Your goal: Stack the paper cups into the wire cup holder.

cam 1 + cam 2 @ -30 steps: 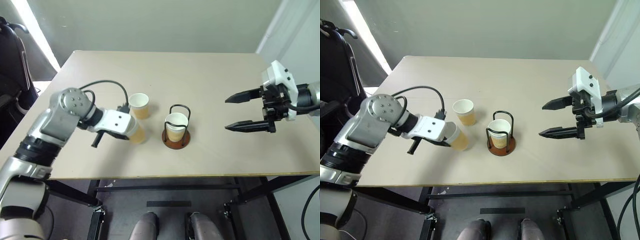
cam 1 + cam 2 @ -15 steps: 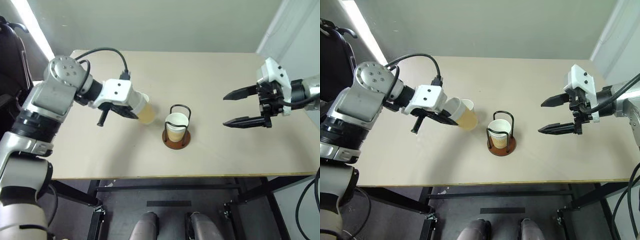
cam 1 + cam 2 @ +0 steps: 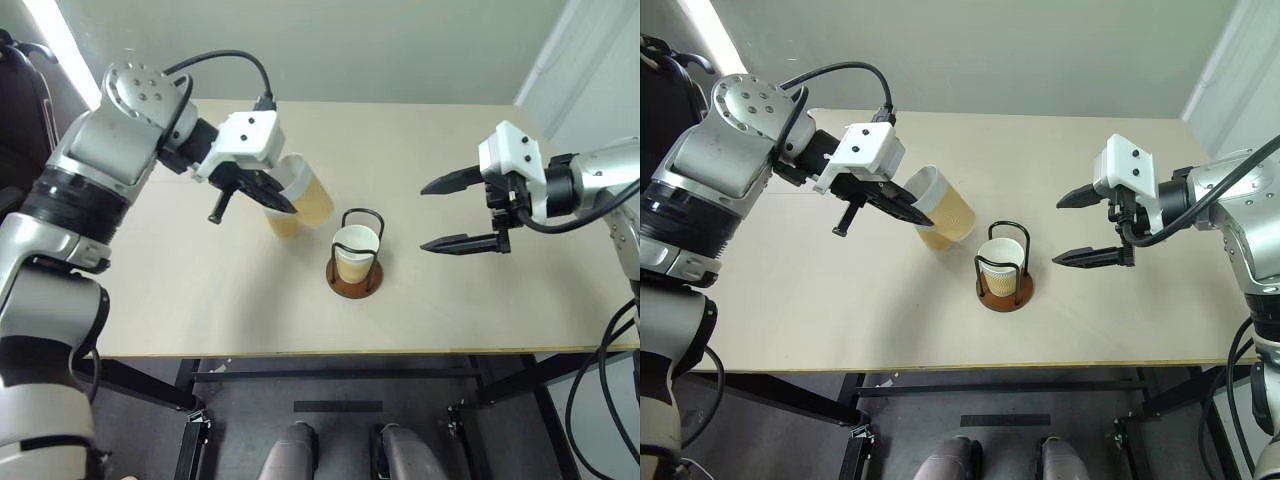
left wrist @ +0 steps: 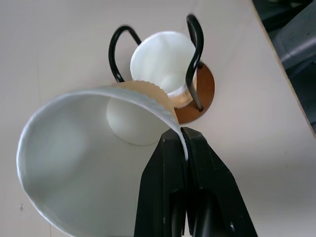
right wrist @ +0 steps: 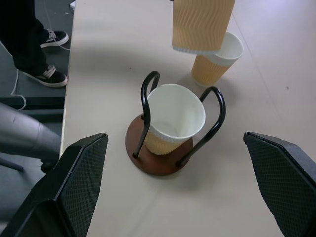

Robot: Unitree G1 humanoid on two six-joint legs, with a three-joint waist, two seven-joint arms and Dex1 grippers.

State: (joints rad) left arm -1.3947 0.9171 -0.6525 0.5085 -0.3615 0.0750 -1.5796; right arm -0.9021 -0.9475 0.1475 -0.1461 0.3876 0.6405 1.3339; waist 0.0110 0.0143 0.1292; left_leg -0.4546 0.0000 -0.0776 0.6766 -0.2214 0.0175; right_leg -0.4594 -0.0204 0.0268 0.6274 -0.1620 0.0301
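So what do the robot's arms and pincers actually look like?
Both arms are silver-grey metal with black joints and a loose black cable. Each ends in a white block bearing two slim, pointed black fingers: the left gripper and the right gripper. The right fingers have mesh-textured pads.

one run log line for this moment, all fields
left end effector: shut on lifted paper cup | right end effector: open | wire cup holder: one cup | table: one cup

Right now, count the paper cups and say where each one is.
3. One cup sits in the wire cup holder; one is lifted, pinched by the left gripper; one stands on the table behind it.
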